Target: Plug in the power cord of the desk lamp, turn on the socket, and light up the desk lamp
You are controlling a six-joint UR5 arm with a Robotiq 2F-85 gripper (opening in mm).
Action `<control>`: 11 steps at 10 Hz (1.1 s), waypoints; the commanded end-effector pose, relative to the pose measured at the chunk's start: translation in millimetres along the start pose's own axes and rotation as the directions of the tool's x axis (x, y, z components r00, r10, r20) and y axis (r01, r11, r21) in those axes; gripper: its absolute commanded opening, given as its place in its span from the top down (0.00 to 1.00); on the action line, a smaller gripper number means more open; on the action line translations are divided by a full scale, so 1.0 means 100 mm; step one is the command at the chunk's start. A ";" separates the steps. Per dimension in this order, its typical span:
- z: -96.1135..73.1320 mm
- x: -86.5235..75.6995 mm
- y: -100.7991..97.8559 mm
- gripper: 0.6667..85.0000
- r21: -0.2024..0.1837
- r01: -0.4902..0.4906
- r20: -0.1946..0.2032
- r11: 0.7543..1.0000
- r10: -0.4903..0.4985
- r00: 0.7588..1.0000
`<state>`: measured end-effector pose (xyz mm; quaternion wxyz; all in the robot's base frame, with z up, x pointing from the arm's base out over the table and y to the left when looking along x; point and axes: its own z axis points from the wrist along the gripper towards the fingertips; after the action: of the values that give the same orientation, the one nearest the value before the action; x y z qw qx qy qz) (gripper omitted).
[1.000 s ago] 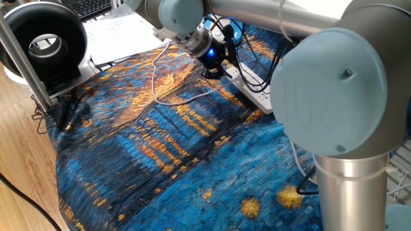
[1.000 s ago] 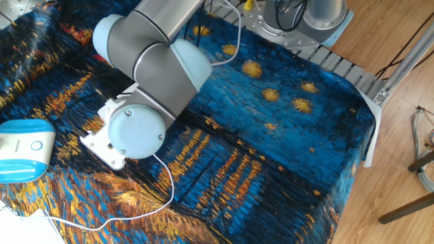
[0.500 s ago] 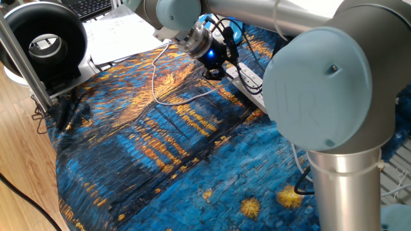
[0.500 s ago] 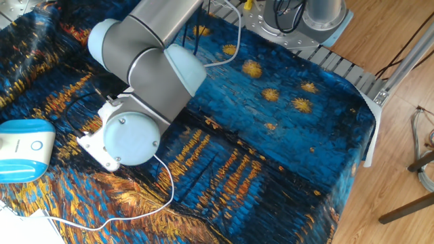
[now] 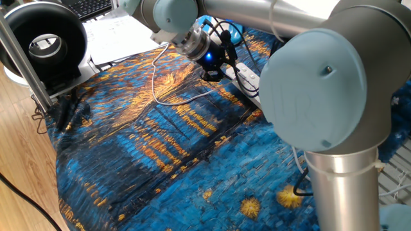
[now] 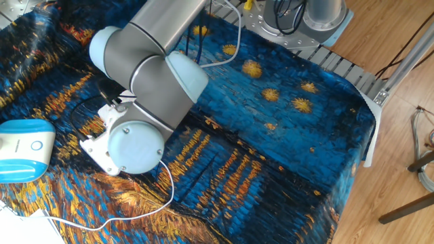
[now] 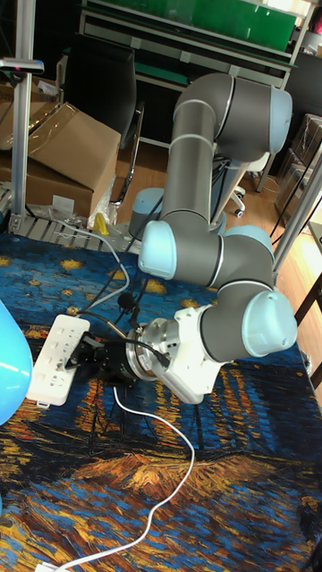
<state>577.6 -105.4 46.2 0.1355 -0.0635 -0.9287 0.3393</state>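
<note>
The socket [image 5: 252,80] is a long white strip lying on the blue starry cloth; its end shows as the socket [image 6: 95,152] and it lies at the left as the socket [image 7: 49,362]. My gripper [image 5: 213,74] hangs low over its near end, the black gripper [image 7: 79,353] resting against the strip. The thin white power cord [image 5: 154,70] loops over the cloth and runs up under the fingers, which look closed on its end; the plug itself is hidden. The cord [image 7: 183,469] trails toward the front, and the cord [image 6: 166,193] curves below my wrist. The desk lamp's white-and-blue base [image 6: 24,146] stands beside the strip.
A black ring-shaped device [image 5: 42,42] and a metal post [image 5: 19,58] stand at the far left, with papers [image 5: 122,32] behind. Black cables [image 5: 225,32] hang by my wrist. A cardboard box [image 7: 63,147] sits beyond the table.
My gripper has shifted slightly down at the strip's end, and the wrist has turned a little. The cord's loop lies as before.
</note>
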 end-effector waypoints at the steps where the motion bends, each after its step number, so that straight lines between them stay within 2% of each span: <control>1: -0.04 -0.04 0.05 0.59 0.000 -0.011 0.012 1.000 0.011 1.000; 2: -0.04 -0.04 0.02 0.60 0.009 -0.002 0.012 1.000 0.002 1.000; 3: -0.03 -0.09 -0.07 0.61 0.038 0.011 0.032 0.999 -0.012 0.999; 4: -0.07 -0.24 -0.39 0.64 0.168 0.057 0.078 0.984 -0.071 0.994; 5: -0.08 -0.34 -0.36 0.64 0.162 0.099 0.109 0.982 -0.118 0.987; 6: -0.06 -0.33 -0.25 0.60 0.122 0.130 0.109 0.984 -0.144 0.984; 7: -0.09 -0.41 -0.34 0.60 0.167 0.156 0.127 0.973 -0.178 0.976; 8: -0.11 -0.51 -0.38 0.59 0.191 0.166 0.160 0.968 -0.197 0.967; 10: -0.08 -0.44 -0.26 0.58 0.135 0.151 0.144 0.979 -0.170 0.975; 11: -0.12 -0.38 -0.18 0.58 0.130 0.138 0.126 0.982 -0.154 0.980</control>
<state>618.9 -128.5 62.4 0.0966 0.0410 -0.9123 0.3959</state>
